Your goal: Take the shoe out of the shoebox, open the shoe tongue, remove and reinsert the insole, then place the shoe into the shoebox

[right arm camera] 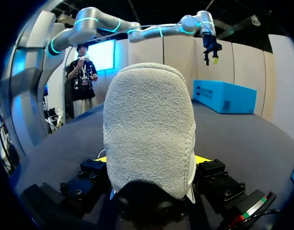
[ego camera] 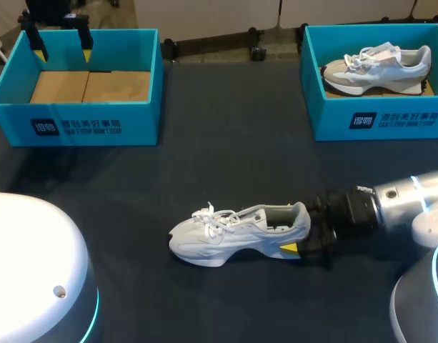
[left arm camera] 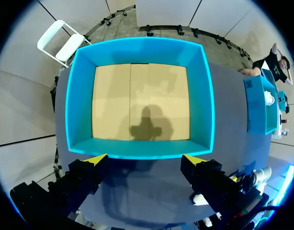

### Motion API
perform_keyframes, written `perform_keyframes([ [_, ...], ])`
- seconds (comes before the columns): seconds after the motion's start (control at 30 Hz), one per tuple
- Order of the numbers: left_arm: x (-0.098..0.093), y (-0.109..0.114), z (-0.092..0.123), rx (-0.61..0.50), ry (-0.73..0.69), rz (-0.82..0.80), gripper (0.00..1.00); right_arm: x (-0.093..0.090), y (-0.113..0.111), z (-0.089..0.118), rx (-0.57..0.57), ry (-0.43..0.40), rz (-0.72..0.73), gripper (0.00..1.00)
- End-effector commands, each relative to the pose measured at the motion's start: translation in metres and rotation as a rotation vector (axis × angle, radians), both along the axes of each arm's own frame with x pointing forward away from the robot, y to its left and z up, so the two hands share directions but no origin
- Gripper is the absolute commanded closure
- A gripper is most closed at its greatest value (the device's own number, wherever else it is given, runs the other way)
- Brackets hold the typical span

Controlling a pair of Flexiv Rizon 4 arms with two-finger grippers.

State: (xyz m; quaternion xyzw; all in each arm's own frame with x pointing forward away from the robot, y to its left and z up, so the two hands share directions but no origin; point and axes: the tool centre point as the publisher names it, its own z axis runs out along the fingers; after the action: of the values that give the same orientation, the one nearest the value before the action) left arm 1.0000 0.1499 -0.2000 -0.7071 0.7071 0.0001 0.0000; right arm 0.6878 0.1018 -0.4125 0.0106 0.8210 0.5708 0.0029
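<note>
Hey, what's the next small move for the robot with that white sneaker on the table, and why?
Probably bring the left jaws across to the tongue of the white lace-up sneaker. The sneaker lies out on the dark table, right jaws gripping its heel, while the left jaws hang open over the empty turquoise cardboard box.

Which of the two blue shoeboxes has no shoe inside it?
The left shoebox, below the left gripper: only its brown floor shows. The right shoebox holds a shoe.
</note>
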Motion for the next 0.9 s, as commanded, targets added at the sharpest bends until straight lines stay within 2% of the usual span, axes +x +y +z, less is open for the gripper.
perform_keyframes([
  [0.03,0.0000,0.0000,0.0000,0.000,0.000,0.000,0.00,-0.0007,0.0007,0.0008,0.002,-0.007,-0.017,1.00],
  [0.9,0.0000,0.0000,0.0000,0.000,0.000,0.000,0.00,0.0058,0.0011,0.0011,0.024,0.004,0.029,1.00],
])
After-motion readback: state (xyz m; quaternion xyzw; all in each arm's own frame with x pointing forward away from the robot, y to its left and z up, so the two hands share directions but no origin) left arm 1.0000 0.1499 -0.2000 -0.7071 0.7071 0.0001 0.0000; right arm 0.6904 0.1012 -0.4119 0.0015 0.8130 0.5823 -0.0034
